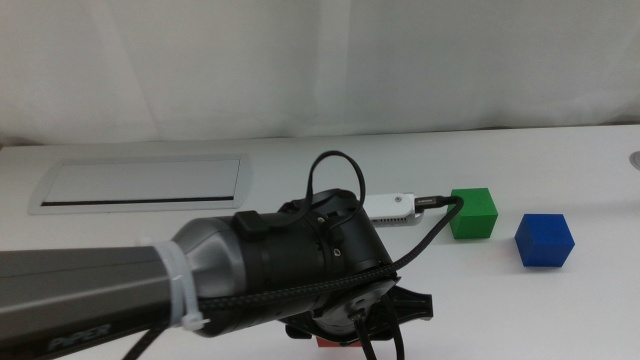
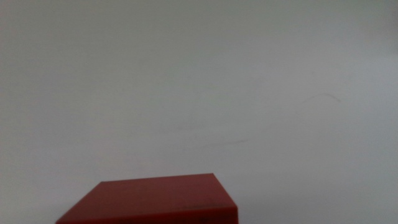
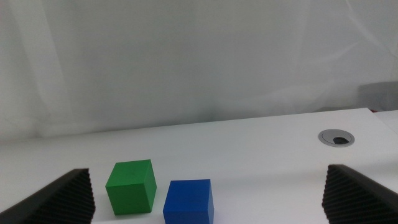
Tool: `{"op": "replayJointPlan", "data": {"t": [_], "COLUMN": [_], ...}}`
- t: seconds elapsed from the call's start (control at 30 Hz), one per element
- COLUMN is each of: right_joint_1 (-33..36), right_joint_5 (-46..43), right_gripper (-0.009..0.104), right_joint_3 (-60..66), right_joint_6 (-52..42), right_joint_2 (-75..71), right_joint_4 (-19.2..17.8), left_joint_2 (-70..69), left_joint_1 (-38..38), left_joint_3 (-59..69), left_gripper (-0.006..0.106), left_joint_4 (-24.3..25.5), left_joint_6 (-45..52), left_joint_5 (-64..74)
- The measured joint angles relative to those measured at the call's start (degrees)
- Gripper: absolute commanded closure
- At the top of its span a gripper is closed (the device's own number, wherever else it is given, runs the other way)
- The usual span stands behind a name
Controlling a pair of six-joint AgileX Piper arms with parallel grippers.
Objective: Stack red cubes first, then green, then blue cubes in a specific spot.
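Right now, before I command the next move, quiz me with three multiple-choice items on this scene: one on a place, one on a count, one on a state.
1. Where is the red cube?
A. Beside the blue cube
B. Under the left arm's wrist, at the near edge of the middle view
C. On the green cube

2. How many cubes stand unstacked to the right of the left arm in the middle view?
A. None
B. Two
C. Four

3. How do the right gripper's jaws stand?
A. Wide apart, holding nothing
B. Closed on the blue cube
C. Closed on the green cube

Answers: 1 B, only a red sliver shows below the wrist. 2 B, the green cube and blue cube sit apart on the table. 3 A, both jaws flank the wrist picture with the cubes well beyond them.
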Motion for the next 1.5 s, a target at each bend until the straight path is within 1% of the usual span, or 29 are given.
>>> {"op": "replayJointPlan", "data": {"t": [0.17, 0.53, 0.97, 1.07, 1.13, 1.23, 1.27, 1.3, 1.33, 1.43, 1.5], "right_joint_1": [0.00, 0.00, 0.00, 0.00, 0.00, 0.00, 0.00, 0.00, 0.00, 0.00, 0.00], "right_joint_5": [0.00, 0.00, 0.00, 0.00, 0.00, 0.00, 0.00, 0.00, 0.00, 0.00, 0.00], "right_gripper": [-0.008, -0.008, -0.008, -0.008, -0.008, -0.008, -0.008, -0.008, -0.008, -0.008, -0.008], "right_joint_3": [0.00, 0.00, 0.00, 0.00, 0.00, 0.00, 0.00, 0.00, 0.00, 0.00, 0.00], "right_joint_6": [0.00, 0.00, 0.00, 0.00, 0.00, 0.00, 0.00, 0.00, 0.00, 0.00, 0.00], "right_joint_2": [0.00, 0.00, 0.00, 0.00, 0.00, 0.00, 0.00, 0.00, 0.00, 0.00, 0.00], "right_joint_4": [0.00, 0.00, 0.00, 0.00, 0.00, 0.00, 0.00, 0.00, 0.00, 0.00, 0.00], "left_joint_2": [2.45, 6.14, 7.54, 7.54, 7.54, 7.54, 7.54, 7.64, 7.68, 8.05, 8.17], "left_joint_1": [0.42, 0.42, 0.42, 0.42, 0.42, 0.42, 0.42, 0.42, 0.42, 0.42, 0.42], "left_joint_3": [0.27, 0.27, 0.27, 0.27, 0.27, 0.27, 0.27, 0.27, 0.27, 0.27, 0.27], "left_gripper": [0.103, 0.103, 0.103, 0.095, 0.087, 0.068, 0.060, 0.038, 0.031, 0.016, 0.011], "left_joint_4": [-0.73, -4.53, -5.42, -5.31, -5.31, -5.21, -5.21, -5.21, -5.21, -5.21, -5.21], "left_joint_6": [0.12, 1.01, 1.93, 2.52, 3.01, 3.50, 3.58, 3.58, 3.58, 3.58, 3.58], "left_joint_5": [-0.23, -3.47, -4.11, -4.11, -4.11, -4.11, -4.11, -4.26, -4.26, -4.53, -4.66]}}
